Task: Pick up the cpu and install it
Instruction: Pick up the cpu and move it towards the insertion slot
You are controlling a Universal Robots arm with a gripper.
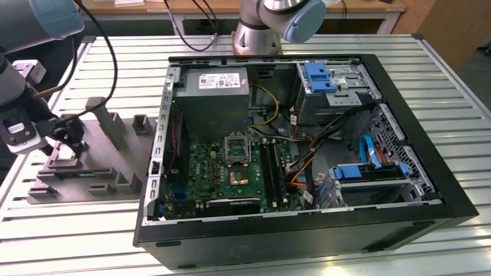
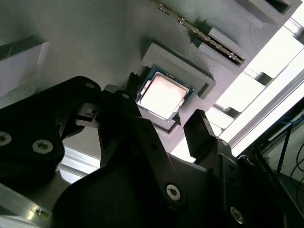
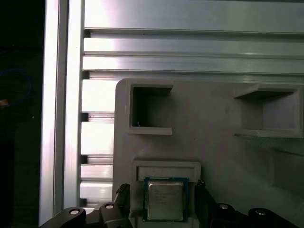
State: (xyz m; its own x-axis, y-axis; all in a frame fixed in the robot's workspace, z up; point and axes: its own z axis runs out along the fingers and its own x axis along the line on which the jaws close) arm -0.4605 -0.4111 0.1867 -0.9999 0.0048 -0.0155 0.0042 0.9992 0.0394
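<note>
The arm's gripper (image 1: 65,144) hangs low over a grey plastic holder (image 1: 115,158) that lies on the slatted metal counter (image 1: 77,230), at the exterior view's left of the open computer case (image 1: 307,233). The cpu (image 3: 164,200) lies flat in a shallow square recess of that holder, its pale metal top facing up.

In both wrist views the fingers (image 3: 202,204) are spread apart, one on each side of the chip. A visible gap separates each from the chip's edges, so they straddle it without gripping it. Nothing is held. In the second wrist view the cpu (image 2: 164,97) appears squarely seated in its recess, not tilted or lifted at any corner.

Inside the case, the green motherboard (image 1: 230,167) lies exposed. Its socket (image 1: 237,174) looks empty, with what seems to be its metal frame swung up just behind it, though that detail is small and hard to confirm.

Judged from this, the task is at its very start. The gripper is lined up over the chip, but the grasp itself is not made, the cpu has not left the holder, and the socket is well apart from it across the case wall. The pick-up, the carry and the seating are all left to do.
</note>
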